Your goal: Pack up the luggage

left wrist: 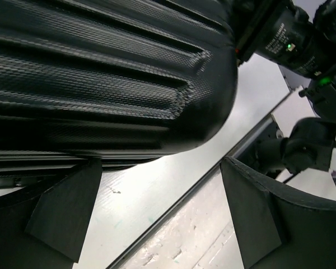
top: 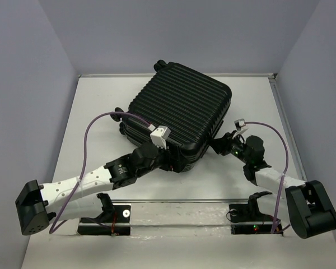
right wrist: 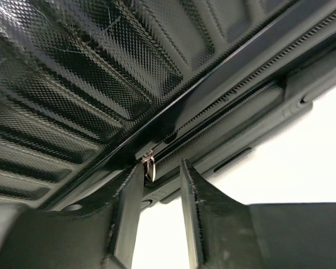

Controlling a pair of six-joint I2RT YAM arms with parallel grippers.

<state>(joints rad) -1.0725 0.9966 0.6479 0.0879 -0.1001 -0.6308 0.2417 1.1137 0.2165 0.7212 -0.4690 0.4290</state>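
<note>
The luggage [top: 179, 112] is a black ribbed hard-shell case lying shut and flat in the middle of the table, its wheels toward the back. My left gripper [top: 167, 161] stands open at the case's near corner. In the left wrist view its jaws [left wrist: 158, 168] are spread wide over bare table, just below the ribbed shell [left wrist: 101, 73]. My right gripper [top: 217, 144] is at the case's right side. In the right wrist view its jaws [right wrist: 159, 168] stand a little apart below the zip line, with the metal zip pull [right wrist: 149, 167] beside the left fingertip, not pinched.
The white table [top: 89, 123] is walled in on the left, back and right. A metal strip [top: 185, 200] runs along its near edge, with both arm bases [top: 106, 216] in front of it. The right arm's wrist [left wrist: 291, 39] shows close to the case's corner in the left wrist view.
</note>
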